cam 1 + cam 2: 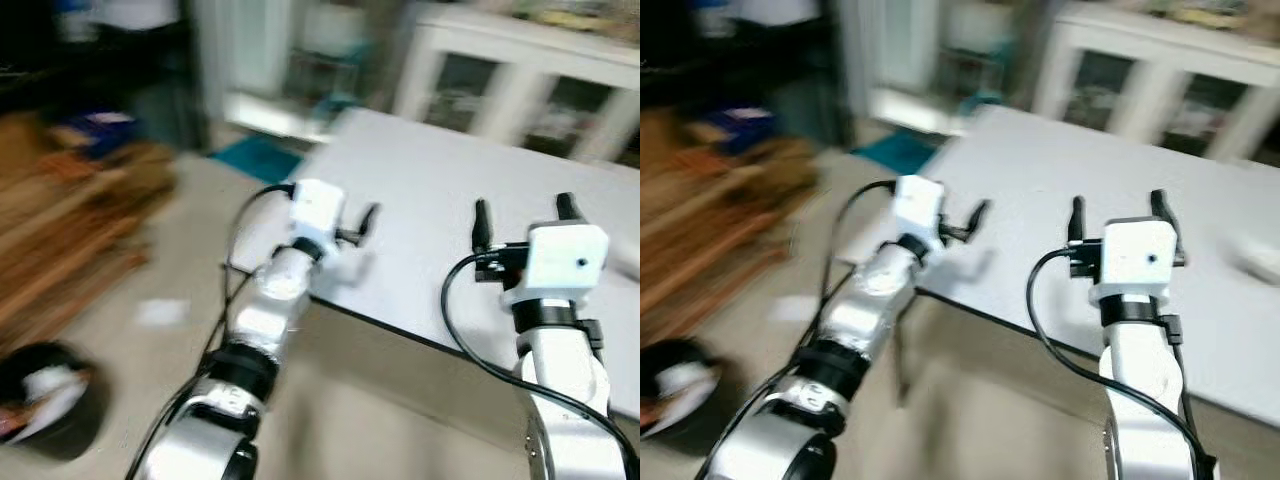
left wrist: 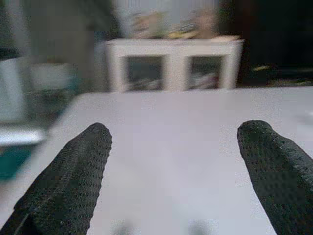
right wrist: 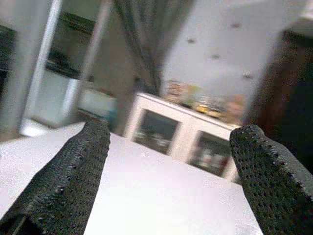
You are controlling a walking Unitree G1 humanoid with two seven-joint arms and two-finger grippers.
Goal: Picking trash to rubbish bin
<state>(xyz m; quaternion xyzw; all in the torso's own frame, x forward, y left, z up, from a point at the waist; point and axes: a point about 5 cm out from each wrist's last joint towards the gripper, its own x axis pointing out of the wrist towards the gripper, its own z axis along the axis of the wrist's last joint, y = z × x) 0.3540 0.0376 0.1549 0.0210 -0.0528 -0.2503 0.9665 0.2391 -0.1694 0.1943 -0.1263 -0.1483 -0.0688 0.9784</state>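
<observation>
Rubbish bin (image 1: 50, 415), dark with pale trash (image 1: 48, 392) in it, sits on the floor well to my left, far from both claws. My left gripper (image 2: 173, 171) and right gripper (image 3: 168, 176) hang spread and empty over the white table (image 1: 430, 200). White cabinet (image 2: 173, 63) beyond; everything's blurred.

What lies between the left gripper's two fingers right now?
Nothing held: in the left wrist view, bare white table shows between the open left gripper fingers.

Bare white table (image 1: 440, 200) ahead; cabinet (image 1: 520, 80) stands beyond it.
</observation>
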